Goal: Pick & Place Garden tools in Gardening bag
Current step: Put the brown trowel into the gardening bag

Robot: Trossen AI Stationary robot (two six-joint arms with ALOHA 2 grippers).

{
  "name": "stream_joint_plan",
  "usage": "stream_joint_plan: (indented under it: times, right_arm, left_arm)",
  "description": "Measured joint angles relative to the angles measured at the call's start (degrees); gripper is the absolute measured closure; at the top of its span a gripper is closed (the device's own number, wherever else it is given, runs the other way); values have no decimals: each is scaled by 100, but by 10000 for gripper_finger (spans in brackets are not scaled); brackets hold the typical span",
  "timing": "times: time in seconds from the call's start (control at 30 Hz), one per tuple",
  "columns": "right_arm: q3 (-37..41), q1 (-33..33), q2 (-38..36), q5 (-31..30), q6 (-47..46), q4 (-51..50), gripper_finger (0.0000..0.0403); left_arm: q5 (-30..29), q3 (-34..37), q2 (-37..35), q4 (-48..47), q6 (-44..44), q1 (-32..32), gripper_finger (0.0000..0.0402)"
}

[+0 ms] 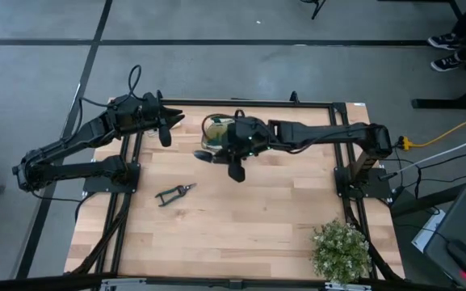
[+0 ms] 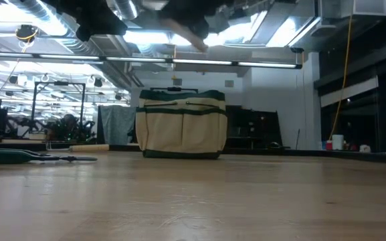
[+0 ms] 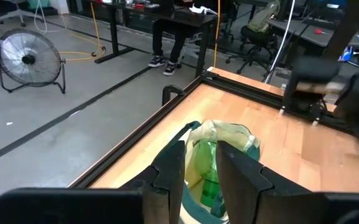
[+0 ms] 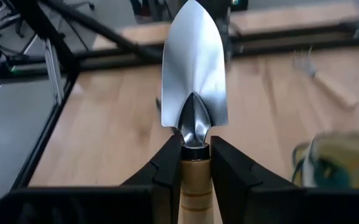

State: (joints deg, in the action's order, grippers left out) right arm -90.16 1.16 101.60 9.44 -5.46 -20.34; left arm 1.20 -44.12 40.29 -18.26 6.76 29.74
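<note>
The cream and green gardening bag [image 1: 216, 126] stands on the table at the far middle [image 2: 181, 125]. A translucent green spray bottle [image 3: 211, 182] stands inside it. My right gripper [image 4: 195, 155] hovers beside the bag, shut on the silver trowel [image 4: 193, 68], well above the table. My left gripper [image 3: 201, 167] is open and empty to the bag's left [image 1: 165, 134]. The black pruning shears [image 1: 174, 194] lie flat on the table's near left. A small wood-handled tool [image 4: 328, 84] lies on the table. My right gripper pinches the trowel's wooden handle [image 4: 193, 177] between its two fingers, just behind the metal neck. The trowel lies along the fingers, with the blade [image 4: 193, 62] sticking out ahead of them. It is lifted clear of the table.
A bushy potted plant [image 1: 342, 250] stands at the table's near right corner. A black frame rail [image 1: 249, 103] runs round the table. Bare wood lies in the middle and near part of the table. A person's legs [image 3: 167, 43] show at desks beyond the table.
</note>
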Motion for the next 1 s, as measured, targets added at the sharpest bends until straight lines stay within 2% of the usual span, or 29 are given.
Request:
stream_joint_plan:
  times: [0.4,0.87,1.0]
  right_arm:
    - [-908,147,-4,-40,293,326,333]
    - [-1065,383,-2,-54,128,727,333]
    - [-1065,462,-2,-324,90,815,330]
  left_arm:
    - [-8,0,0,0,-1,0,315]
    - [-11,0,0,1,-1,0,315]
    - [-12,0,0,1,-1,0,315]
